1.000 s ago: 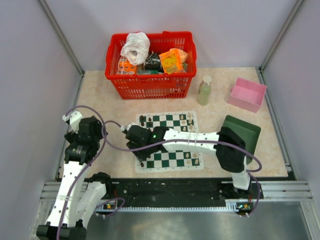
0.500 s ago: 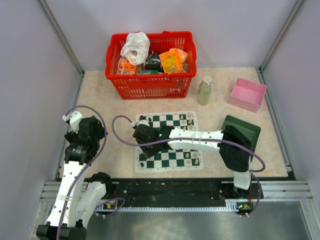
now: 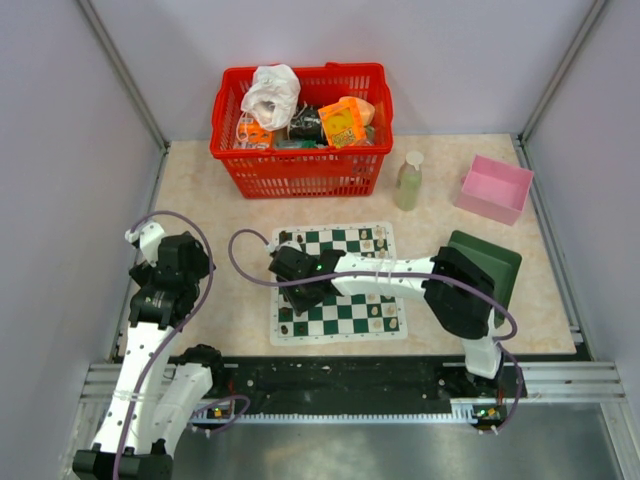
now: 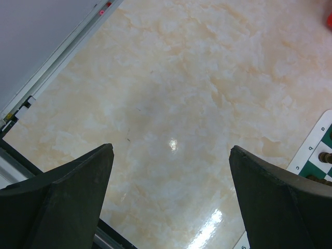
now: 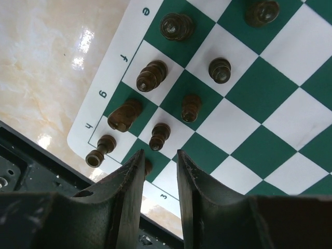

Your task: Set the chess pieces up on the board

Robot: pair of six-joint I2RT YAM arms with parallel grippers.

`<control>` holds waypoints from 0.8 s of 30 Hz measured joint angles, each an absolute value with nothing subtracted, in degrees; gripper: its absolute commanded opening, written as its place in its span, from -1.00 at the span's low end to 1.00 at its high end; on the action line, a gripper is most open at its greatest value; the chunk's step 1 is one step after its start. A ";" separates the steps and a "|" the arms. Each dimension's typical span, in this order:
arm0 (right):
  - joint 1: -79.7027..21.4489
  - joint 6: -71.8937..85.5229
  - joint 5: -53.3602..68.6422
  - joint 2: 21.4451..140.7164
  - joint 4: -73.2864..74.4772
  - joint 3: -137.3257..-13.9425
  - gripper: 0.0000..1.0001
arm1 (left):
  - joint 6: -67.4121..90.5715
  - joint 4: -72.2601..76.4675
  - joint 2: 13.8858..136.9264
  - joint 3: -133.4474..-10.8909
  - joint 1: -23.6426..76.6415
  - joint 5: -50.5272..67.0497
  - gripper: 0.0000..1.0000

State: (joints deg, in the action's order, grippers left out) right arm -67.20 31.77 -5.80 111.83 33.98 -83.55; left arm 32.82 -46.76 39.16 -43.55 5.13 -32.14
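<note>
The green and white board lies in the middle of the table. Dark brown chess pieces stand along its left side, cream ones along its right side. My right gripper hovers over the board's left part. In the right wrist view my right gripper is narrowly open with nothing between the fingers, above several dark pieces on the board; one piece is half hidden behind the left finger. My left gripper is wide open and empty over bare table.
A red basket full of items stands at the back. A pale green bottle and a pink box are at the back right. A plain dark green box lies right of the board.
My right gripper has moved a little to the right, from the board's left edge to over its left squares. The left arm has not moved.
</note>
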 measured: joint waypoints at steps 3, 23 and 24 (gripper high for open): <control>-67.20 31.75 -5.21 112.92 33.74 -83.55 -0.39 | 32.82 -46.76 39.16 -43.55 5.13 -32.14 0.97; -66.98 31.57 -4.82 114.19 32.36 -83.57 -0.63 | 32.82 -46.76 39.16 -43.55 5.13 -31.79 0.97; -66.98 31.57 -4.80 114.19 32.38 -83.57 -0.64 | 32.80 -46.76 39.16 -43.55 5.13 -31.75 0.97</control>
State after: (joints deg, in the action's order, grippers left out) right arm -66.98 31.57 -4.80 114.19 32.38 -83.57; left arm 32.80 -46.76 39.16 -43.55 5.13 -31.75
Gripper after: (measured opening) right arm 0.200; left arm 0.985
